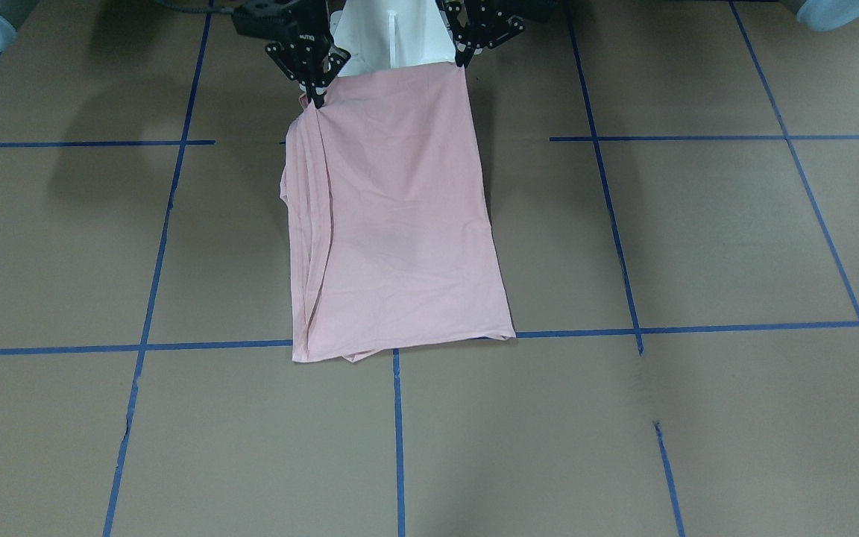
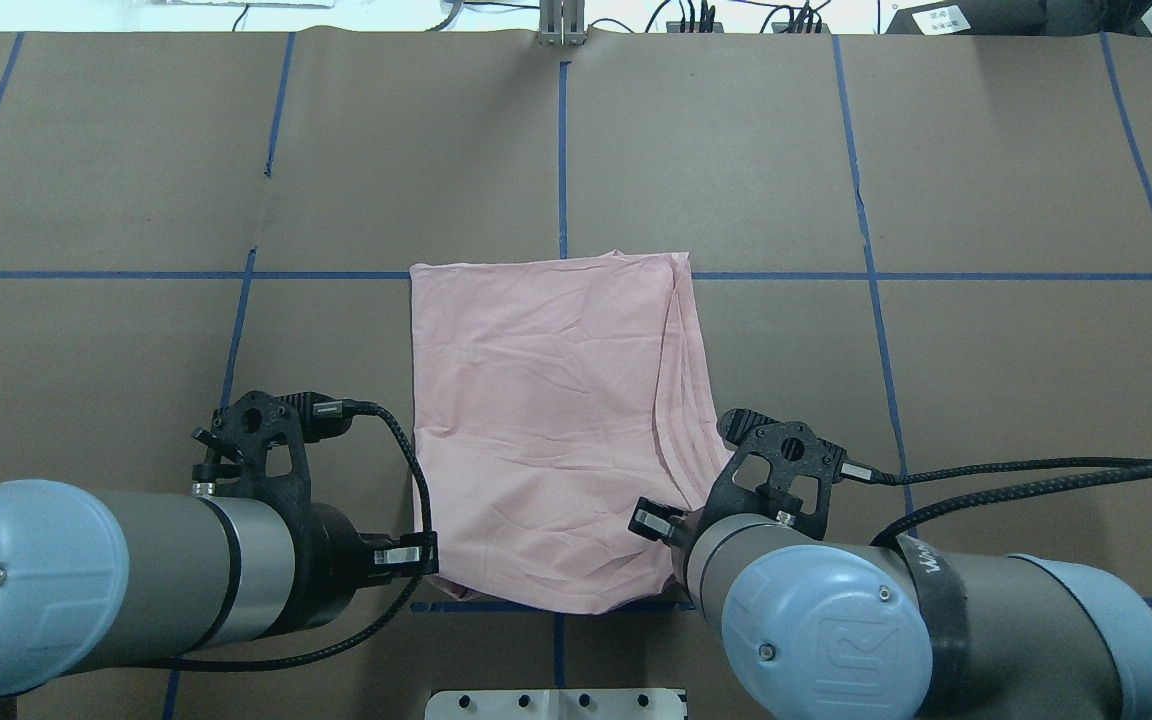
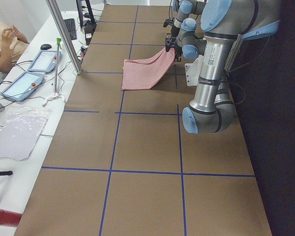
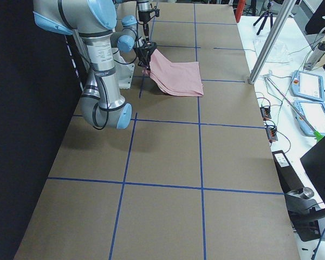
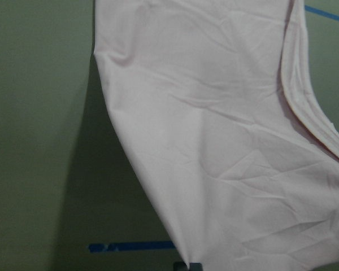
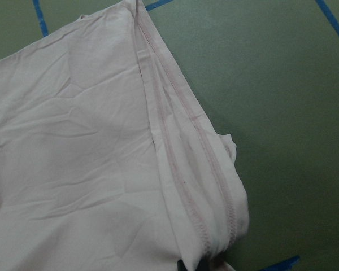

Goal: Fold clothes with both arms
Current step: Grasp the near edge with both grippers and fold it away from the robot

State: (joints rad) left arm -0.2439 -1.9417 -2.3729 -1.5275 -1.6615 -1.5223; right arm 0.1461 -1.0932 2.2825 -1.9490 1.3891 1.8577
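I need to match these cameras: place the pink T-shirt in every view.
Front-facing: pink T-shirt, centre.
Overhead: T-shirt, centre.
Exterior left: T-shirt, upper middle.
Exterior right: T-shirt, upper middle.
Left wrist: T-shirt, right side.
Right wrist: T-shirt, left side.
Landmark: blue tape line at its far edge.

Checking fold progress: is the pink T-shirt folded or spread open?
Folded: the T-shirt is a narrow rectangle with several hemmed layers stacked along one side; its near edge is lifted.

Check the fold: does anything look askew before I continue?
Yes: on the T-shirt, the folded layers on the side of the right gripper are fanned out and bunched, hems not aligned. The opposite edge looks clean.
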